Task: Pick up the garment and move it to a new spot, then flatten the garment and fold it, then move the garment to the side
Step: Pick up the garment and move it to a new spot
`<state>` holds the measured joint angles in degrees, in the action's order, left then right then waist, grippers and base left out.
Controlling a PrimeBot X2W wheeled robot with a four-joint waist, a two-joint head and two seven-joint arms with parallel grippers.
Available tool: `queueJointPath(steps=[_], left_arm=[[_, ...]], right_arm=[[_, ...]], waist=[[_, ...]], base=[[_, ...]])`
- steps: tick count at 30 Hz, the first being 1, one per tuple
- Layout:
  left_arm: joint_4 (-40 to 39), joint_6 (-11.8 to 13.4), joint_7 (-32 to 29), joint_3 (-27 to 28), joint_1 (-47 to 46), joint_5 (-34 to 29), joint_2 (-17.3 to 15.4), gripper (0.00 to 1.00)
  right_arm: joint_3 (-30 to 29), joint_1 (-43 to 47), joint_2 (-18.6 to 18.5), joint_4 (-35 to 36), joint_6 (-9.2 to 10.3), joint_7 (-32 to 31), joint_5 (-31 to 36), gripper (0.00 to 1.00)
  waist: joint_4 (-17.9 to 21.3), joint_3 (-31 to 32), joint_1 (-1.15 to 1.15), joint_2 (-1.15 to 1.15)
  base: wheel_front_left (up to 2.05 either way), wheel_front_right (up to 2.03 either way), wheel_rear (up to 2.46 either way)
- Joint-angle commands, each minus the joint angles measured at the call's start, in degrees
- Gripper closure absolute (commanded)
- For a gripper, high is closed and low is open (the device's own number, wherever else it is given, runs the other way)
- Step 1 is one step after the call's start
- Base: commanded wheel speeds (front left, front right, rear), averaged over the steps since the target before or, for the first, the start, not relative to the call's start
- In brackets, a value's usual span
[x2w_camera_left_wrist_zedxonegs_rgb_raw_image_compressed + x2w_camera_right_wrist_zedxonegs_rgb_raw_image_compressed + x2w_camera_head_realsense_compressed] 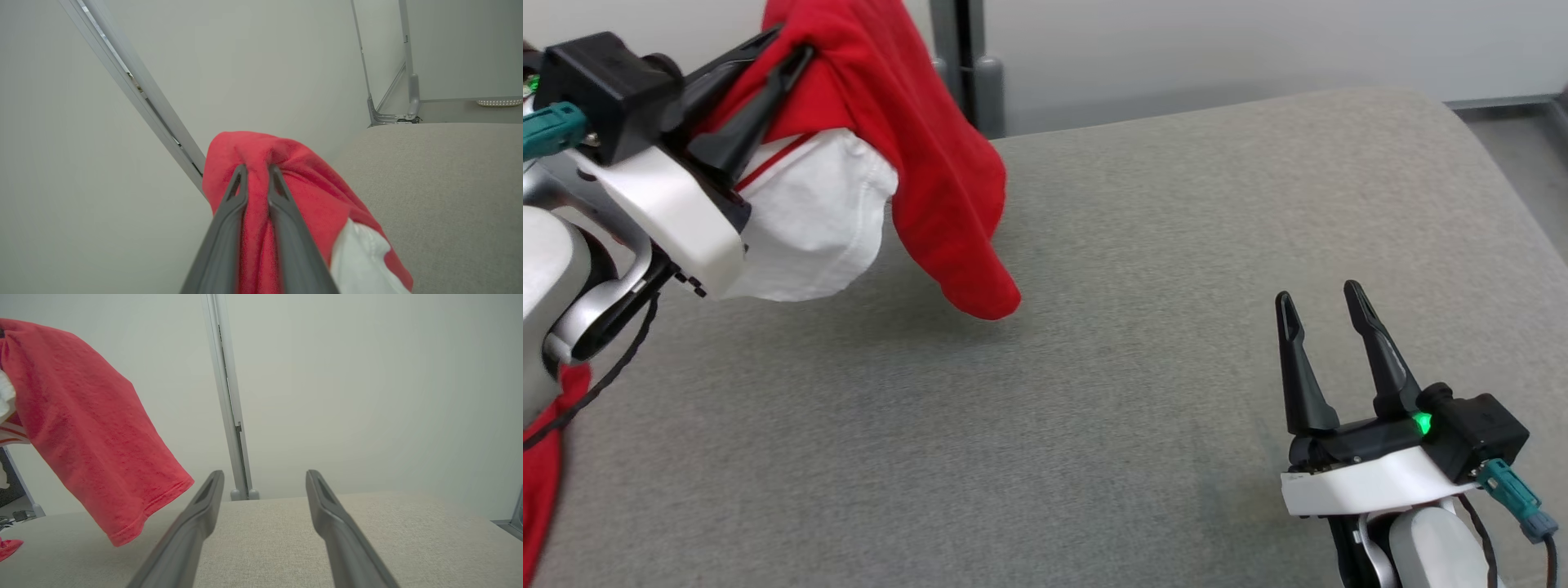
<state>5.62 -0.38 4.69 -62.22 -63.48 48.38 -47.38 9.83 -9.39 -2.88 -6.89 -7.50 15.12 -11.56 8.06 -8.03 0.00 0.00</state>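
Plainly, the red garment [310, 192] is pinched between the left jaws.

Black fingers [1298, 376], white shells [1364, 490], teal plugs [1507, 488]

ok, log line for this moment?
phase: garment held up | left gripper: shut on garment | right gripper: open, empty | surface: grey cushion

One garment [931, 163], red with one white part, hangs at the far left. There are two grippers, the left gripper [791, 45] at the far left and the right gripper [1319, 292] at the near right, each with two dark fingers [1303, 376] and one teal connector [1507, 486]. One grey cushioned surface [1135, 286] lies under them, and one upright post [964, 49] stands beyond its far edge.
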Motion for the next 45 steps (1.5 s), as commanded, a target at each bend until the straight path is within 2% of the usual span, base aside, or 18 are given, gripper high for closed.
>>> queueJointPath(steps=[1,5,9,19,20,21,25,29,32,37,38,39,42,45], left_arm=[[-0.4,0.3,-0.4,-0.4,-0.7,-0.6,0.5,1.00],[-0.4,-0.6,-2.7,-3.0,-0.4,-1.0,3.9,1.00],[3.3,-2.3,-3.2,-6.2,2.0,-1.1,8.6,1.00],[20.6,-6.2,1.4,-10.7,8.2,-8.6,22.7,1.00],[22.1,-6.5,2.3,-10.8,8.7,-9.1,24.0,0.27],[23.3,-6.6,3.4,-10.8,9.0,-9.5,25.1,0.00],[26.2,-6.8,8.0,-10.1,10.4,-8.8,28.6,0.00],[24.8,-4.5,10.3,-5.8,12.9,-8.1,29.6,0.00],[19.6,-1.7,10.5,0.6,16.9,-8.6,28.4,0.00],[11.0,2.9,10.5,12.4,29.3,-11.2,26.3,0.00],[9.4,4.0,10.5,15.3,32.2,-11.4,26.6,0.00],[9.4,4.0,10.5,15.3,32.2,-11.4,26.6,0.00],[6.4,6.4,10.5,23.5,41.0,-13.7,27.4,0.00],[4.5,7.4,10.5,30.5,48.7,-16.6,29.7,0.00]], right_arm=[[0.0,0.0,0.0,0.3,0.01,0.1,-0.5,0.00],[-0.3,-0.3,0.0,1.1,0.01,0.1,-1.4,0.00],[-0.5,-1.2,0.0,1.9,0.01,0.1,-2.1,0.00],[0.6,-2.5,0.0,3.1,0.02,0.1,-3.2,0.00],[0.6,-2.4,0.0,3.0,0.02,0.1,-3.2,0.00],[0.5,-2.3,0.0,3.0,0.02,0.1,-3.2,0.00],[0.4,-1.2,0.0,2.2,0.02,0.1,-2.1,0.00],[0.6,-0.1,0.0,1.2,0.02,0.1,-0.8,0.00],[1.2,0.5,-0.1,0.7,0.02,0.1,-0.1,0.00],[2.2,2.7,-0.1,-0.7,0.01,0.1,1.6,0.00],[2.4,3.2,-0.1,-1.0,0.01,0.1,2.0,0.00],[2.4,3.2,-0.1,-1.0,0.01,0.1,2.0,0.00],[2.5,5.3,-0.1,-1.5,0.02,0.1,3.2,0.00],[1.7,7.5,-0.1,-2.0,0.02,0.1,3.9,0.00]], waist=[[5.3,-1.2,0.00,0.00],[8.7,-3.7,0.00,0.00],[10.5,-6.8,0.00,0.00],[11.3,-12.2,0.00,0.00],[11.1,-12.2,0.00,0.00],[10.7,-12.1,0.00,0.00],[8.2,-10.1,0.00,0.00],[4.5,-6.8,0.00,0.00],[1.2,-4.2,0.00,0.00],[-4.6,0.5,0.00,0.00],[-5.7,1.4,0.00,0.00],[-5.7,1.4,0.00,0.00],[-8.7,4.0,0.00,0.00],[-11.1,6.5,0.00,0.00]], base=[[0.00,0.00,0.00],[0.00,0.00,0.00],[0.00,0.00,0.00],[0.00,0.00,0.00],[0.00,0.00,0.00],[0.00,0.00,0.00],[0.00,0.00,0.00],[0.00,0.00,0.00],[0.00,0.00,0.00],[0.00,0.00,0.00],[0.00,0.00,0.00],[0.00,0.00,0.00],[0.00,0.00,0.00],[0.00,0.00,0.00]])
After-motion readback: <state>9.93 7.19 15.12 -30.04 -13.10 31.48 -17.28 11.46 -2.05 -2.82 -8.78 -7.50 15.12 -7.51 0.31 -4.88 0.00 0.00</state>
